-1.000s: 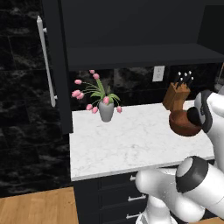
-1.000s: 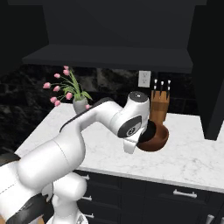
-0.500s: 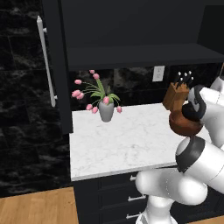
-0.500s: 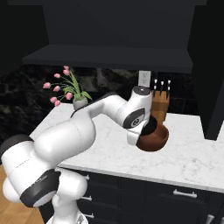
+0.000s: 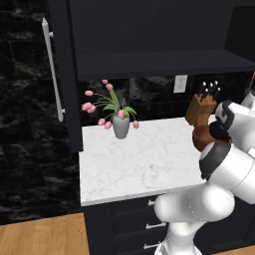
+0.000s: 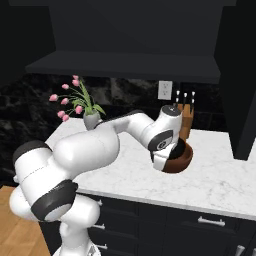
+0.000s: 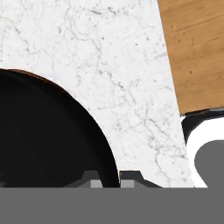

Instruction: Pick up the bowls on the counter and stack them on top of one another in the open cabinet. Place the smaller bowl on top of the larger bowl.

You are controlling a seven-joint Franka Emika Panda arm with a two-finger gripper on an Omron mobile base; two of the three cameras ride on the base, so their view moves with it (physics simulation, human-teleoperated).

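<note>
Bowl handling first: the larger bowl (image 6: 181,159) is a wide, shallow, reddish-brown thing with a thick rim and a wood-like look, so I would judge it stiff, fairly light, and best taken by pinching the rim wall between the two fingers, one inside and one outside. A smooth finish may let it swing or slip on a narrow pinch, so I would carry it level and slowly.

In the right base view it sits just in front of the knife block (image 6: 186,120), at the end of the arm and still resting on the counter (image 6: 220,175). In the left base view the same brown bowl (image 5: 201,136) shows beside the knife block, partly behind the arm.

The end effector (image 7: 119,179) is closed down to a narrow pinch; in the hand view its fingertips (image 7: 131,176) straddle the edge of the smaller, black bowl, with the larger bowl's thin brown rim showing beyond it, so it looks clamped on the smaller bowl's rim.

The cabinet (image 5: 159,62) shelf stands above and behind the knife block, its door swung aside with the long silver handle (image 5: 54,69). The flower vase (image 5: 121,125) stands well apart from the knife block, along the counter.
</note>
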